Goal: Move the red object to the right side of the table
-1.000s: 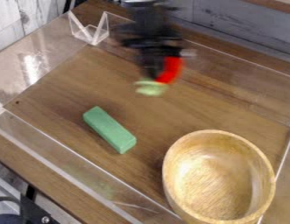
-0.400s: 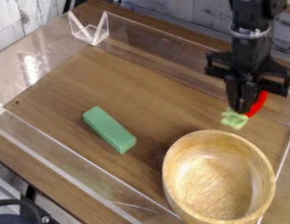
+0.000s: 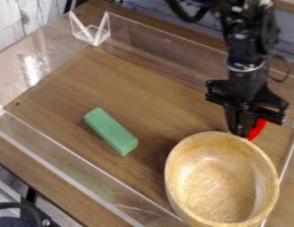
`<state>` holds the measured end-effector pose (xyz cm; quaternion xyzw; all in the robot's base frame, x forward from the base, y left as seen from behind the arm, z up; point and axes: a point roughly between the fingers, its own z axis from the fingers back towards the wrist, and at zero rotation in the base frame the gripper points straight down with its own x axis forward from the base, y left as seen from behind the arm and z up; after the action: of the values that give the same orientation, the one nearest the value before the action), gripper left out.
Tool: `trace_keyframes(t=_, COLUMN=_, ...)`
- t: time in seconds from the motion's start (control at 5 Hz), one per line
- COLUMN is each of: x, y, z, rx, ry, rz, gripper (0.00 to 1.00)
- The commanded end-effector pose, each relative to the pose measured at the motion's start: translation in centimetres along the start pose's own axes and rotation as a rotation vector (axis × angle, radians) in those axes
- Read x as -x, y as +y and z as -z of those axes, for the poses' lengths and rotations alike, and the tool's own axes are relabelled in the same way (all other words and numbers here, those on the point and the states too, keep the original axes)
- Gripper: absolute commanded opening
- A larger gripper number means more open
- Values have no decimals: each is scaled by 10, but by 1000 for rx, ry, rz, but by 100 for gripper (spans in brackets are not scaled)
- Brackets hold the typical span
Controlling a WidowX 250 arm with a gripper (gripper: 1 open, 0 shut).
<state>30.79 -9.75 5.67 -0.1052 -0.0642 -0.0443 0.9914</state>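
Claw: I read the gripper (image 3: 249, 131) as clenched on the red object (image 3: 258, 129), though largely hidden.
Handling: I judge it light, rigid, slippery; hold mid-body.

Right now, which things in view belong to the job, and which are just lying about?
Job:
- red object, held in the shut pincer
- table

Lying about:
- green block
- wooden bowl
- clear stand, far corner
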Motion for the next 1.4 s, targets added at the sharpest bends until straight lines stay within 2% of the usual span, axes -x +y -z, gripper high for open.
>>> trace_keyframes(t=0.0, x=0, y=9, z=-12, rx=-9, ry=-20, rz=17, gripper=0)
trace_keyframes(t=0.2, x=-5, y=5, z=0, rx=-25, ry=-5, rz=26, gripper=100)
trace_keyframes(t=0.4, x=-12, y=-3, z=6, rx=-28, ry=-5, rz=35, gripper=100)
trace_keyframes(t=0.6, x=-15, y=-6, z=2, rx=-38, ry=2, rz=87, gripper=0)
trace_keyframes(t=0.8, x=-17, y=-9, z=-9, rx=-46, ry=3, rz=142, gripper=0)
trace_keyframes(t=1.0, x=-21, y=-13, z=-19, rx=-51, ry=-2, rz=163, gripper=100)
trace_keyframes(t=1.2, x=-24, y=-13, z=-24, rx=-49, ry=-16, rz=184, gripper=100)
